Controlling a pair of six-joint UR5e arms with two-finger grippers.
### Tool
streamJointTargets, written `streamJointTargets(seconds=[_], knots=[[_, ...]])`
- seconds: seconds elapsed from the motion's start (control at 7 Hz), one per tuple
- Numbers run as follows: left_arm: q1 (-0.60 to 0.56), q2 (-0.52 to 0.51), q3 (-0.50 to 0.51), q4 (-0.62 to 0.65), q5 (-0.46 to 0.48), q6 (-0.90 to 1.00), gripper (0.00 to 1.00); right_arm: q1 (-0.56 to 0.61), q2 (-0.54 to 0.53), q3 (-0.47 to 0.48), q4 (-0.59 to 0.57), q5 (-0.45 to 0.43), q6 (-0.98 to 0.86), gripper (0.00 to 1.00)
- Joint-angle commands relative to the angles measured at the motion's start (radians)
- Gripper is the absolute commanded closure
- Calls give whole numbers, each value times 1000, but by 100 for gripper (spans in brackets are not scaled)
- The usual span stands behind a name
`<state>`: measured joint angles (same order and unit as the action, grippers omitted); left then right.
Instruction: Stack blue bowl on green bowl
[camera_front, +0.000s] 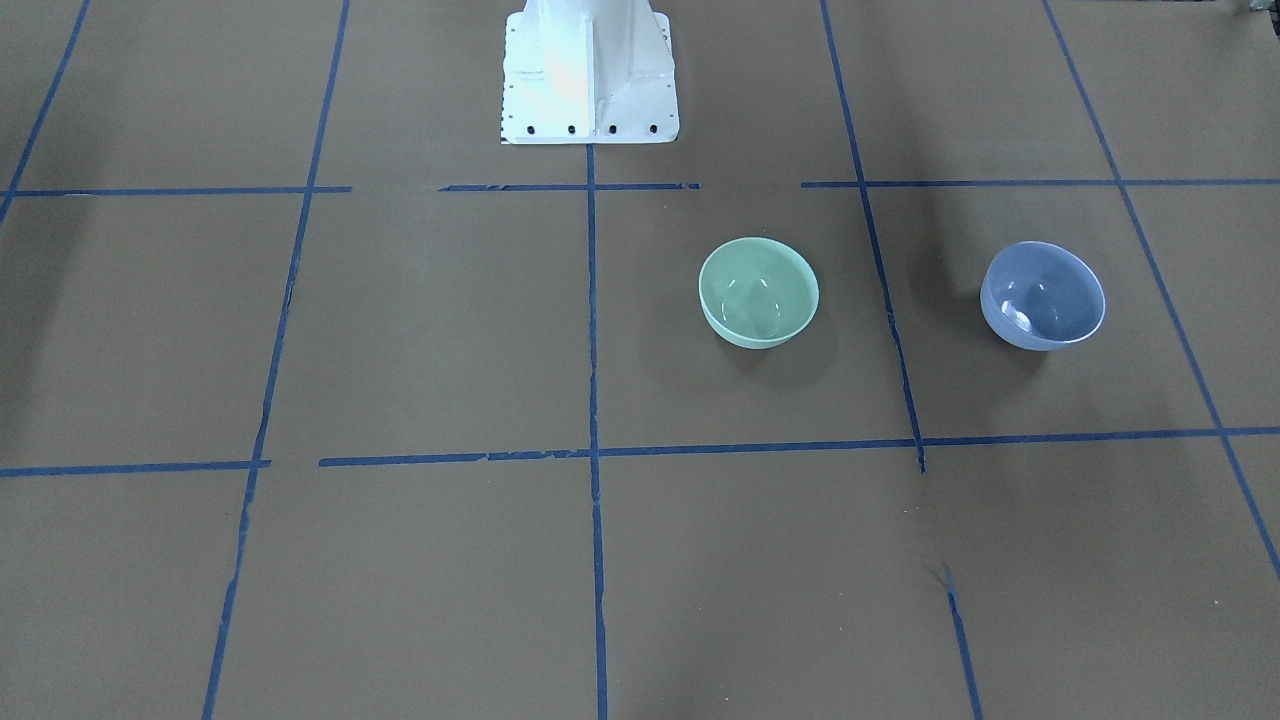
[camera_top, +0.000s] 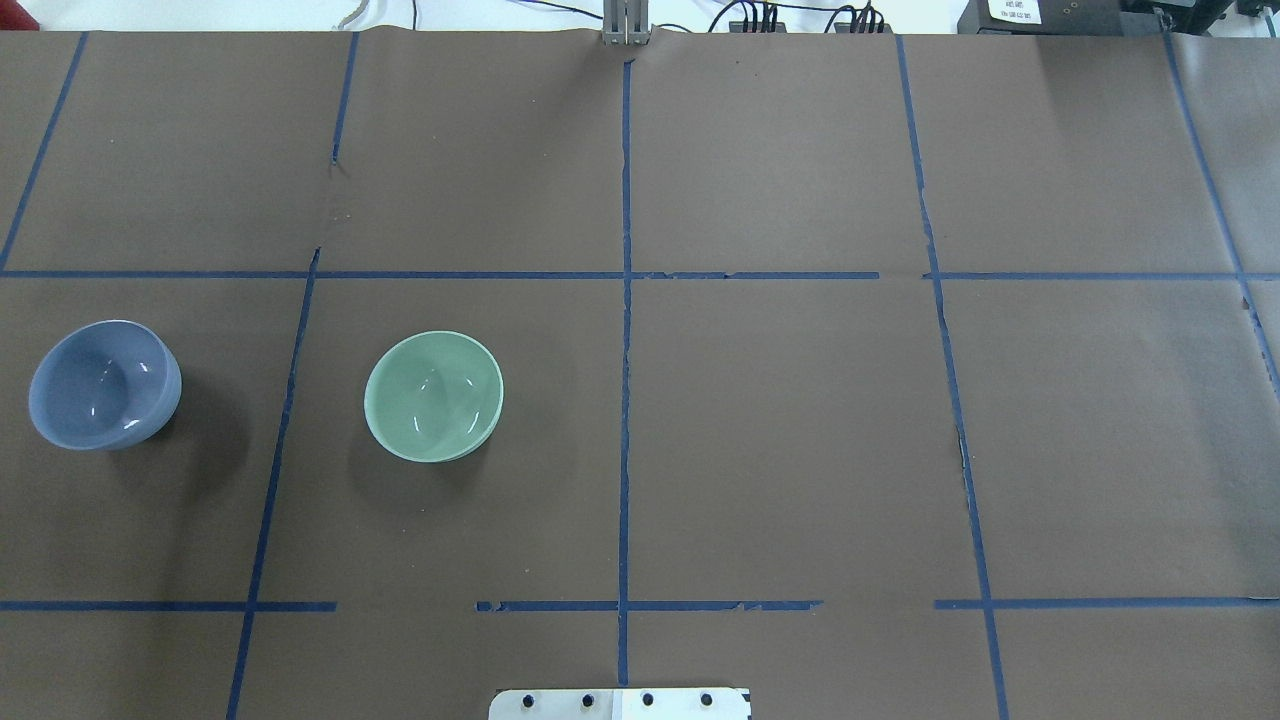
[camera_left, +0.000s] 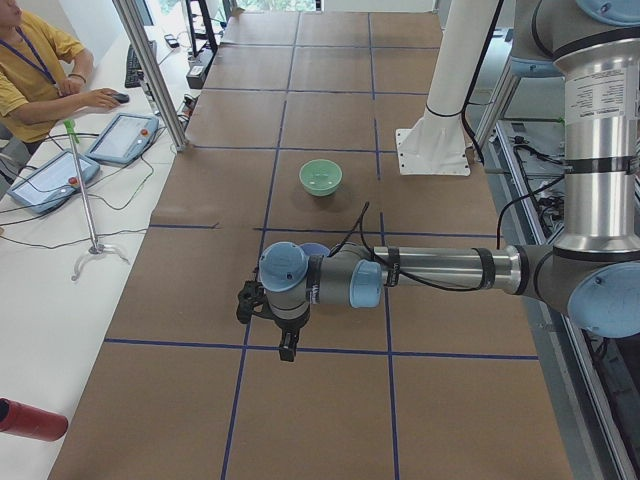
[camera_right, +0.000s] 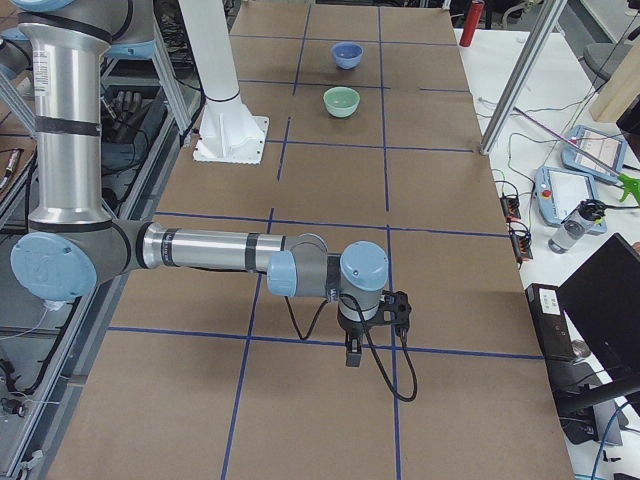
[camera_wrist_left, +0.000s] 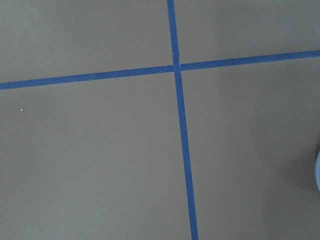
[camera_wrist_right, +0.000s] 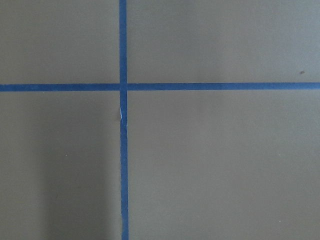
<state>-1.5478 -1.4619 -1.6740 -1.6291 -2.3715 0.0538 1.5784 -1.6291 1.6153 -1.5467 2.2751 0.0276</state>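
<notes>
Left claw (camera_left: 288, 350) hangs pointing down over the brown surface (camera_top: 780, 430), near the blue bowl (camera_top: 105, 385). From this side I cannot tell whether it is wide or narrow. Right claw (camera_right: 352, 356) hangs the same way toward the other end, well apart from both bowls, and I cannot tell its spread either. Seen from overhead, the blue bowl stands mouth-up at 9 o'clock of the green bowl (camera_top: 434, 396). The two are apart, with a blue tape line (camera_top: 285, 400) running between them. The green bowl also stands mouth-up on the surface.
</notes>
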Motion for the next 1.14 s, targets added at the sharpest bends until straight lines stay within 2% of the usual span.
streamJointTargets(seconds=[0.0,0.43,0.71,1.0], knots=[[0,0,2,-2,0,4,0,0,0,0,0,0,0,0],[5,0,5,0,3,-2,0,0,0,0,-1,0,0,0],[11,-60,-4,-23,23,-2,0,0,0,0,-1,0,0,0],[5,-92,0,-26,81,-6,0,0,0,0,0,0,0,0]])
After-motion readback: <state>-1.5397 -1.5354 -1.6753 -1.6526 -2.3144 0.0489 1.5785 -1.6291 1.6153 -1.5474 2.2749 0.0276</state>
